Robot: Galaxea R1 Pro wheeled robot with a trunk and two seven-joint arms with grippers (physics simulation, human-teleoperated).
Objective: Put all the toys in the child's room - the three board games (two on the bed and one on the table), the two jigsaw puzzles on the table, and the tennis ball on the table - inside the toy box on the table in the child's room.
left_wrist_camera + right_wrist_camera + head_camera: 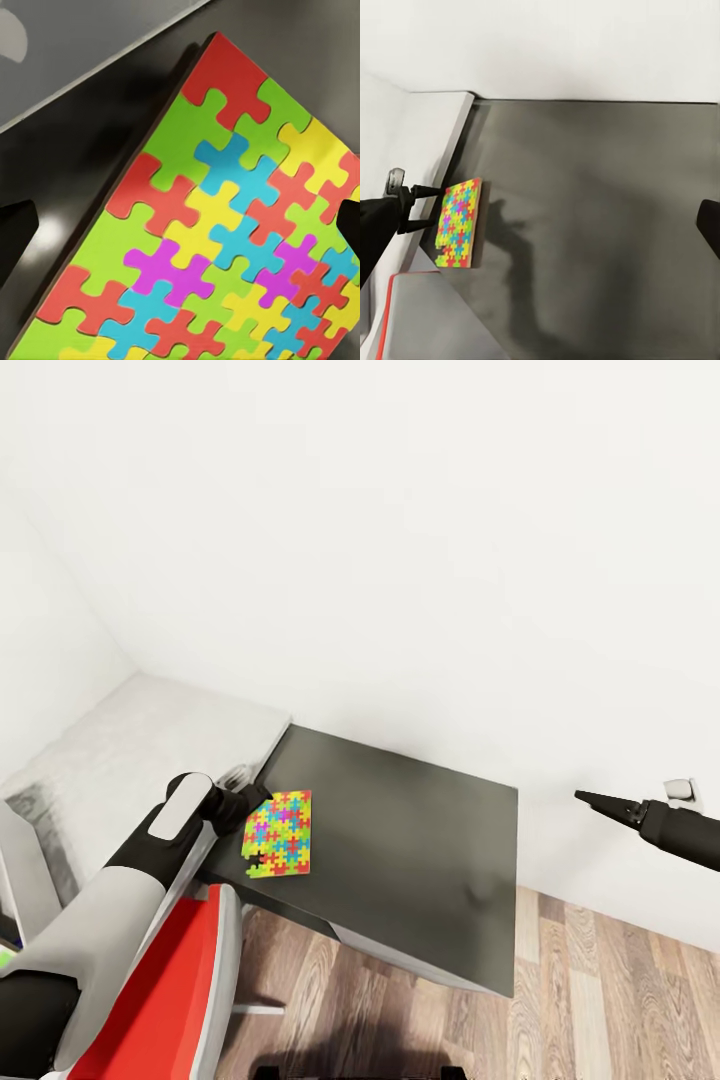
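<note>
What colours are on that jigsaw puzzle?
Red, yellow, green, blue and purple interlocking pieces on the jigsaw puzzle; clearest in the left wrist view.

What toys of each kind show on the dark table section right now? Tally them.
Jigsaw puzzles: 1
Board games: 0
Tennis balls: 0
Total on the dark table section: 1

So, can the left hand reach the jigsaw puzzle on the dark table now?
Probably yes. The left hand is already at the edge of the jigsaw puzzle, fingers open toward it on the dark table, with nothing between them.
</note>
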